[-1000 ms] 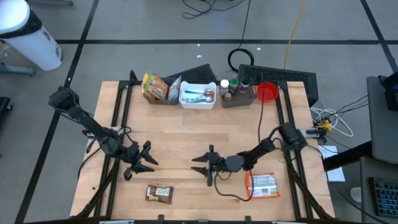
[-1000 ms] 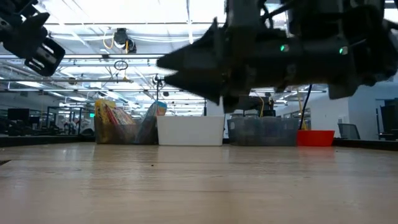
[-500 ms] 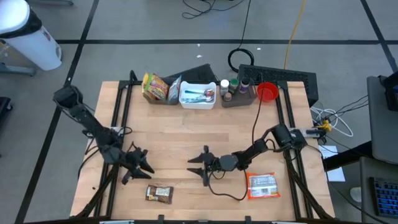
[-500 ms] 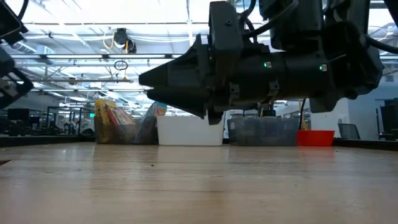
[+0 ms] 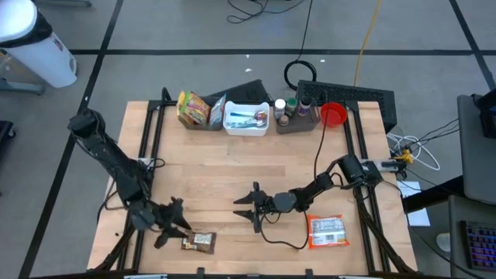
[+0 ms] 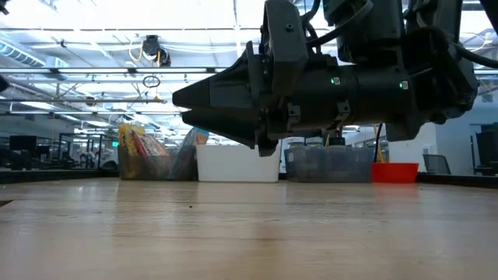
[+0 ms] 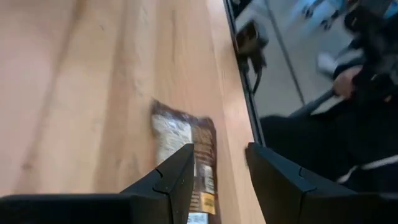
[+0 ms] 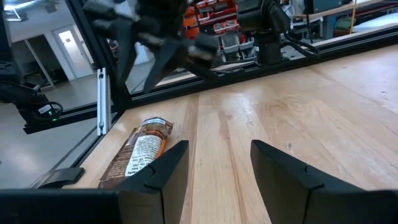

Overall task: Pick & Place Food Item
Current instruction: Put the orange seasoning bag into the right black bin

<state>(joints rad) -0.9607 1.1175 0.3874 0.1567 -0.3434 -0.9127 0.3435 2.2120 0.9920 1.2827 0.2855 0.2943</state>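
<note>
On the wooden surface (image 5: pixel 232 167), the left claw (image 5: pixel 175 223) hangs low near the front edge, just beside a brown-wrapped snack bar (image 5: pixel 198 242) that lies flat there; its two fingers stand apart with nothing between them, and in the left wrist view the bar (image 7: pixel 186 155) shows just ahead of and partly behind the spread dark fingers (image 7: pixel 168 183). The right claw (image 5: pixel 249 208) sits near the middle of the surface, pointing toward the left arm, its fingers also parted and empty; the right wrist view looks past them to the snack bar (image 8: pixel 140 149) lying close to the surface's framed edge, with the left claw (image 8: pixel 149 37) poised above and behind it. In the low view the right claw (image 6: pixel 183 97) fills much of the upper frame, raised clear of the wood. An orange and white food packet (image 5: pixel 327 231) lies flat near the front right corner, well apart from the bar. Along the back edge stand a yellow snack bag (image 5: pixel 194 108), a white bin (image 5: pixel 246 118), a dark tray of small bottles (image 5: pixel 297 112) and a red cup (image 5: pixel 333 115).
</note>
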